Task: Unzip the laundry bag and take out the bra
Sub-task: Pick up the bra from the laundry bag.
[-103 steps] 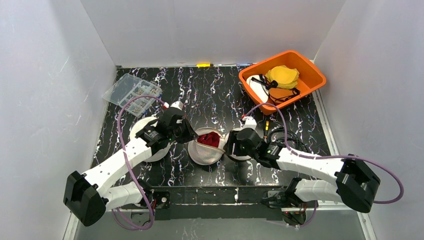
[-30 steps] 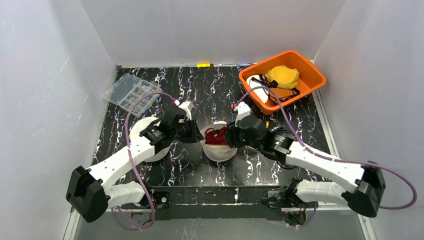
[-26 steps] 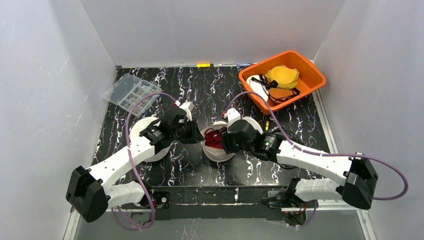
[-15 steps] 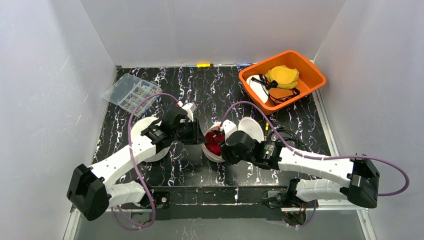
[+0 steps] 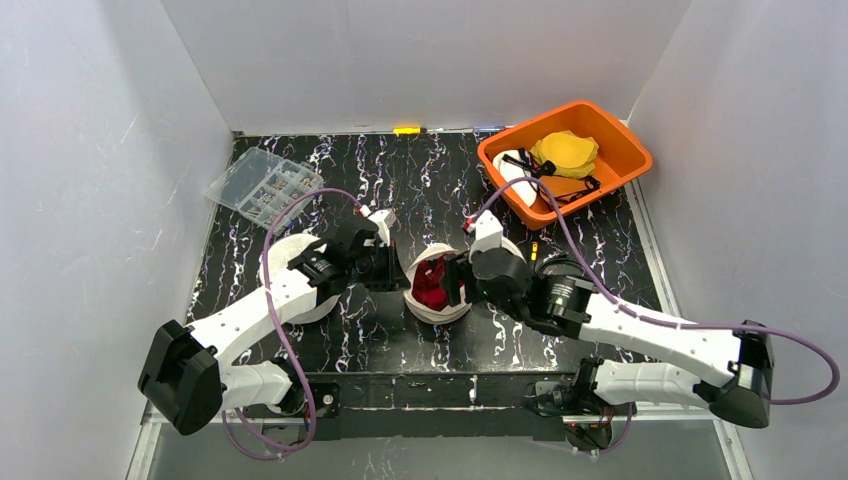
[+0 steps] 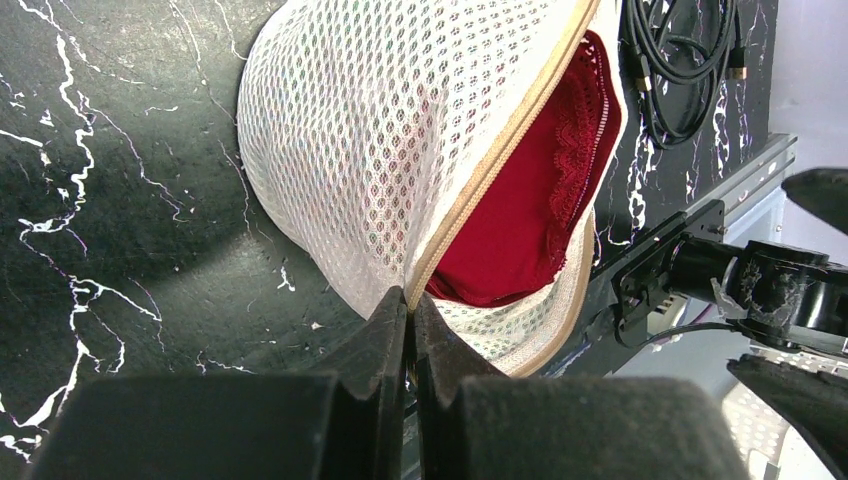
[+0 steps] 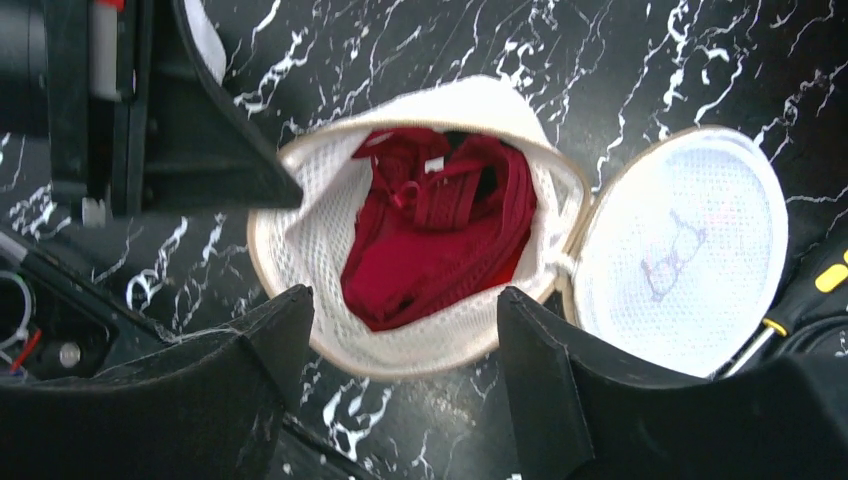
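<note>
The white mesh laundry bag [image 5: 437,308] lies unzipped at the table's middle, its round flap [image 7: 680,240] folded out to the side. The red bra [image 5: 430,285] sits bunched inside the bag. My left gripper [image 5: 395,272] is at the bag's left side, shut on its tan zip edge [image 6: 470,200]. In the left wrist view the fingertips [image 6: 392,312] pinch that edge, and the bra [image 6: 530,220] shows through the opening. My right gripper [image 7: 400,305] hangs open over the bag's right side, with the bra [image 7: 440,240] just beyond its fingers and nothing held.
An orange bin [image 5: 630,150] with yellow and white garments stands at the back right. A clear plastic box [image 5: 262,185] lies at the back left. Another white mesh bag [image 5: 285,262] rests under my left arm. Black cable [image 5: 575,268] is coiled to the right of the bag.
The left gripper has closed on the bag's zip edge. The right gripper has opened wider and risen, staying at the bag's right side.
</note>
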Controlling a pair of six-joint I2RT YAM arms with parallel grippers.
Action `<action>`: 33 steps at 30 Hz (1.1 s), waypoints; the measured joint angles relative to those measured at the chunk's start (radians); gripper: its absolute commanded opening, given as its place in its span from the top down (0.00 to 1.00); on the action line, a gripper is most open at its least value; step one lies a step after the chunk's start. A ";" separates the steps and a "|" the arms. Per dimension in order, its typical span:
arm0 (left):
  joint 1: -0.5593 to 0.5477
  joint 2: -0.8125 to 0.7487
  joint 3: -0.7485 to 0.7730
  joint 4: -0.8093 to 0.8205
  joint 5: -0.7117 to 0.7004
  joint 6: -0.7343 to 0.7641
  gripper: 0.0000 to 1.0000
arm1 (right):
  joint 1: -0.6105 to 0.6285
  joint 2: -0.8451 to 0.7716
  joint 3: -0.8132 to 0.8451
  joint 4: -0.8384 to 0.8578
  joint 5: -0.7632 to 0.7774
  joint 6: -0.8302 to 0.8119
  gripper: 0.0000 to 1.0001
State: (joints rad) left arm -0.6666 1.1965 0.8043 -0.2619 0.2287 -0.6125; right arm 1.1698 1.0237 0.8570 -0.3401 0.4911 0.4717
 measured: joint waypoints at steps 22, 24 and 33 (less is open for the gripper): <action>0.000 0.000 -0.012 0.008 0.002 -0.036 1.00 | -0.137 0.319 0.110 -0.002 -0.079 0.075 0.29; 0.000 0.000 -0.012 0.010 0.004 -0.040 1.00 | -0.137 0.328 0.120 -0.002 -0.079 0.076 0.30; 0.000 0.000 -0.012 0.024 0.021 -0.050 1.00 | -0.145 0.422 0.137 -0.019 -0.062 0.080 0.28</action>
State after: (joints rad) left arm -0.6666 1.1961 0.7925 -0.2379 0.2493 -0.6628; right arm 1.0248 1.4452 0.9936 -0.3588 0.4290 0.5514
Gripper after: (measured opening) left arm 0.015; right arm 0.713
